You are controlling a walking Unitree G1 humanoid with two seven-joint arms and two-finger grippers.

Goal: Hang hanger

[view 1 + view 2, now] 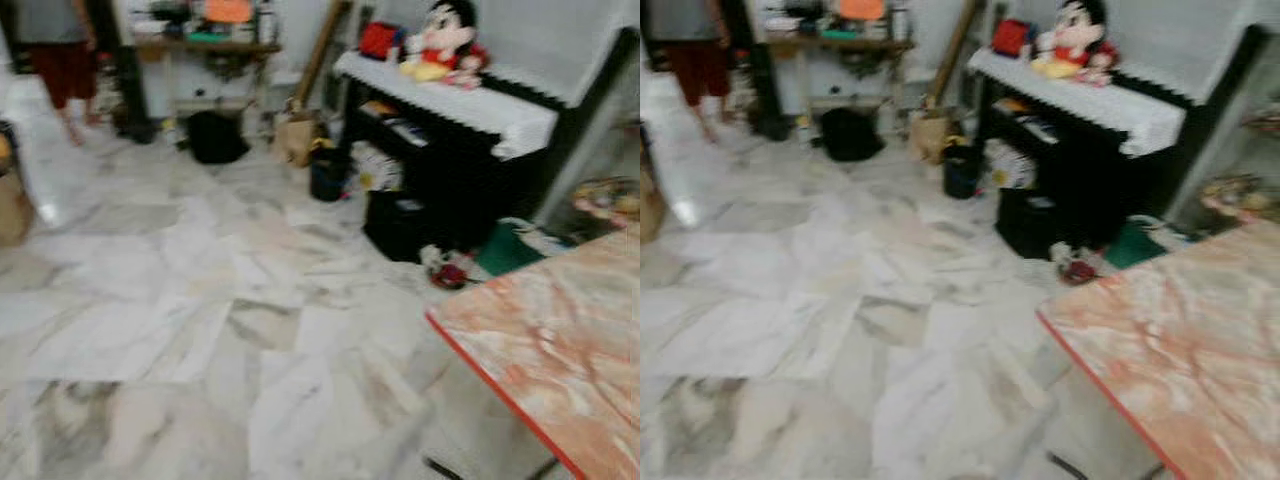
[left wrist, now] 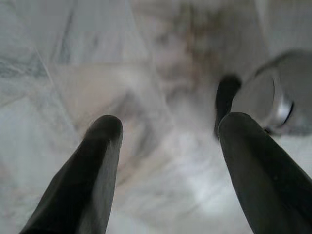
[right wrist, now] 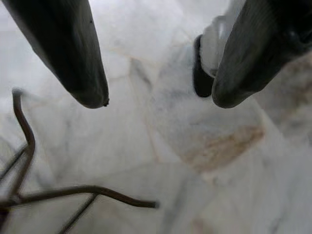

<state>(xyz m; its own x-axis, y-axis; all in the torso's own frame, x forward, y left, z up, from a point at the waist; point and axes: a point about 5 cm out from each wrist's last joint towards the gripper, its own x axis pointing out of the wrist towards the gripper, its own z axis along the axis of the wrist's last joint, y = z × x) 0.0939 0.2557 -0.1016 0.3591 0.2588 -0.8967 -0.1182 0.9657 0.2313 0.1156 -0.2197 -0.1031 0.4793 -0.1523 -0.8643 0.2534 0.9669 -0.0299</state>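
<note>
Both eye views are blurred, and I make out no hanger in them. My left gripper hangs open over the pale marble floor, nothing between its black fingers. My right gripper is open too, pointing down at the floor. Thin dark bent metal rods lie below and beside the right gripper, apart from its fingers; I cannot tell whether they are a hanger or a frame. A silver and black part of my own body shows beside the left fingers.
An orange marbled table with a red edge stands close at the right. A black piano under a white cloth carries a plush toy. A black bag and a bucket sit on the floor. A person stands far left.
</note>
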